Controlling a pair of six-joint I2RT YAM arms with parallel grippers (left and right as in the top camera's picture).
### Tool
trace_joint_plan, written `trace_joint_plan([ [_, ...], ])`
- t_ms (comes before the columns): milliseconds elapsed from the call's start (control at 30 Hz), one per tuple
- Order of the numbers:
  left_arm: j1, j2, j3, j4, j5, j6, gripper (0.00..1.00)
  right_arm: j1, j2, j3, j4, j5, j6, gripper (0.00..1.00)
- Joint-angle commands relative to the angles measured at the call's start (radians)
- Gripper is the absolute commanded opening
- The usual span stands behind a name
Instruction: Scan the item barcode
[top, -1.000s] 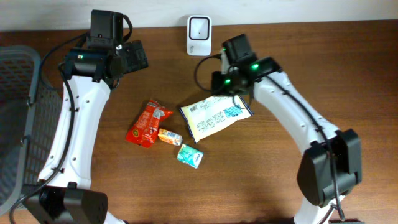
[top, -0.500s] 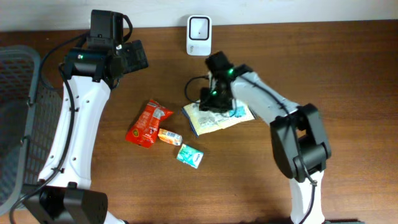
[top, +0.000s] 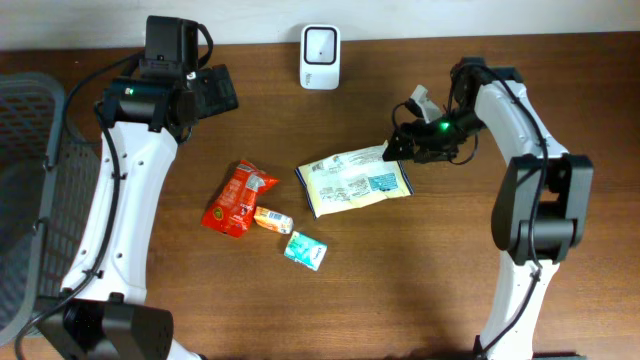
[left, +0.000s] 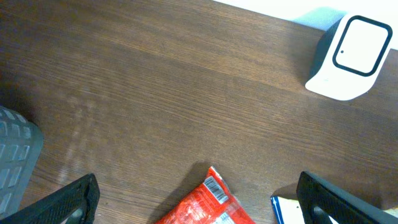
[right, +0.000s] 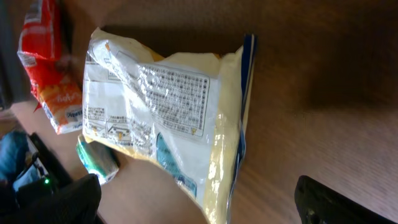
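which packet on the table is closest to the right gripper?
The large pale-yellow bag, right beside the right gripper; the red packet, orange packet and teal packet lie beyond it.

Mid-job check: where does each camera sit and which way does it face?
Overhead: above the table, looking straight down on the scanner, bag and basket; left arm and right arm show.
Left wrist: low over the table, facing the scanner; its open jaws edge the bottom.
Right wrist: facing the bag's printed side; open jaws at the bottom corners.
Shared: both wrist views catch the red packet.
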Motion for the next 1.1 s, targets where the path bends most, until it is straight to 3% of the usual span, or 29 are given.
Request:
trace_joint_plan([
  [0, 0.003, 0.0, 0.005, 0.0, -0.007, 0.016, 0.99, 0.021, 0.068, -0.016, 0.027, -0.09, -0.048, 0.99],
  [167, 0.003, 0.0, 0.005, 0.0, -0.007, 0.016, 0.99, 0.103, 0.149, -0.017, 0.055, -0.107, -0.042, 0.99],
  [267, 0.003, 0.0, 0.005, 0.0, -0.007, 0.016, 0.99, 0.153, 0.186, -0.038, 0.134, -0.084, 0.045, 1.0],
  [333, 0.003, 0.0, 0.005, 0.0, -0.007, 0.016, 0.99, 0.175, 0.203, -0.079, 0.203, -0.029, 0.108, 0.89],
  [367, 0.003, 0.0, 0.005, 0.0, -0.007, 0.016, 0.99, 0.183, 0.209, -0.115, 0.244, -0.012, 0.126, 0.6],
  [433, 0.003, 0.0, 0.005, 0.0, -0.007, 0.016, 0.99, 0.183, 0.209, -0.133, 0.258, -0.012, 0.126, 0.38],
  [500, 0.003, 0.0, 0.005, 0.0, -0.007, 0.016, 0.99, 0.182, 0.209, -0.133, 0.259, -0.013, 0.125, 0.22],
  [533, 0.003, 0.0, 0.005, 0.0, -0.007, 0.016, 0.99, 0.182, 0.209, -0.133, 0.258, -0.013, 0.125, 0.06],
  [733, 0.003, 0.0, 0.005, 0.0, -0.007, 0.016, 0.99, 0.116, 0.165, -0.046, 0.098, -0.165, 0.063, 0.04],
  [867, 0.003, 0.0, 0.005, 0.0, -0.007, 0.016, 0.99, 0.031, -0.047, 0.029, -0.047, -0.269, -0.045, 0.04],
  [1067, 0.003, 0.0, 0.005, 0.0, -0.007, 0.016, 0.99, -0.051, -0.342, 0.029, -0.046, -0.386, -0.048, 0.04],
])
